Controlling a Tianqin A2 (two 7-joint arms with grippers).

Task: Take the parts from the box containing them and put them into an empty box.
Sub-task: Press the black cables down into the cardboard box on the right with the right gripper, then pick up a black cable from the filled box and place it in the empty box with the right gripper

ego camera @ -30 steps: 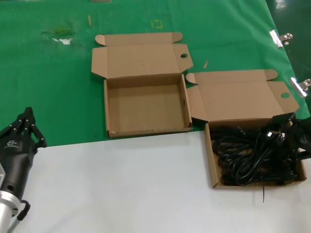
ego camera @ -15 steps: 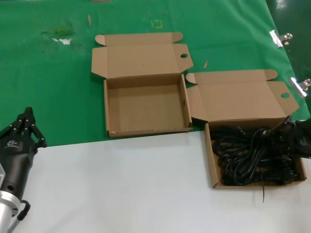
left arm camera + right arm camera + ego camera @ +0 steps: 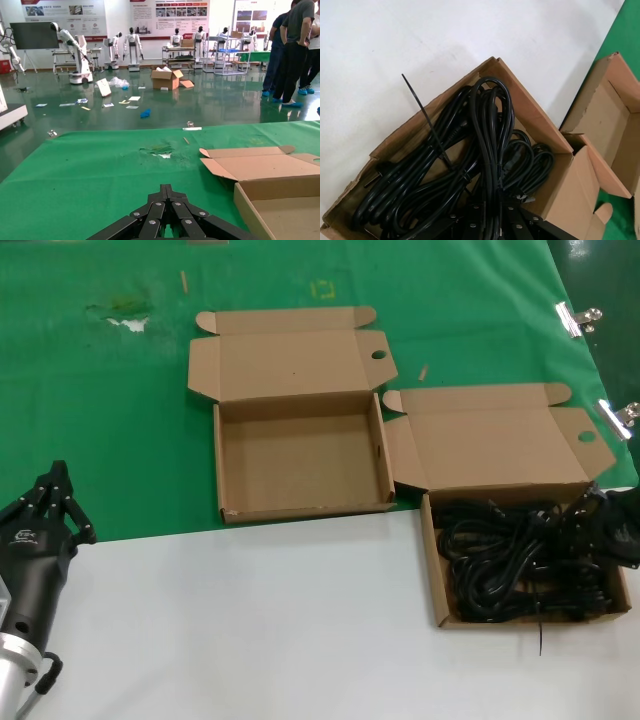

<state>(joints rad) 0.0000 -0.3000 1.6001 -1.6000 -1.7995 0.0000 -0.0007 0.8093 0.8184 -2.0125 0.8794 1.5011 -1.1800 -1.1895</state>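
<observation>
Black cables (image 3: pixel 500 565) lie coiled in the brown box (image 3: pixel 436 570) at the right, its lid folded back. My right gripper (image 3: pixel 598 525) is down among them at that box's right side. In the right wrist view its fingers (image 3: pixel 470 220) stand either side of a cable bundle (image 3: pixel 490 130) and grip it. The empty box (image 3: pixel 300 465) sits to the left on the green cloth, with a round hole (image 3: pixel 379 355) in its open lid. My left gripper (image 3: pixel 58 475) rests shut at the near left, away from both boxes; its closed tips (image 3: pixel 166 190) point over the cloth toward the far side, left of the empty box (image 3: pixel 280 205).
A black cable tie (image 3: pixel 541 635) sticks out over the cable box's front wall onto the white table (image 3: pixel 250 620). Metal clips (image 3: pixel 578 318) (image 3: pixel 620 418) hold the green cloth's right edge. White scuffs (image 3: pixel 125 315) mark the cloth at the far left.
The right gripper has closed on the cables at the box's right side, and the bundle there has settled. The left arm has not moved.
</observation>
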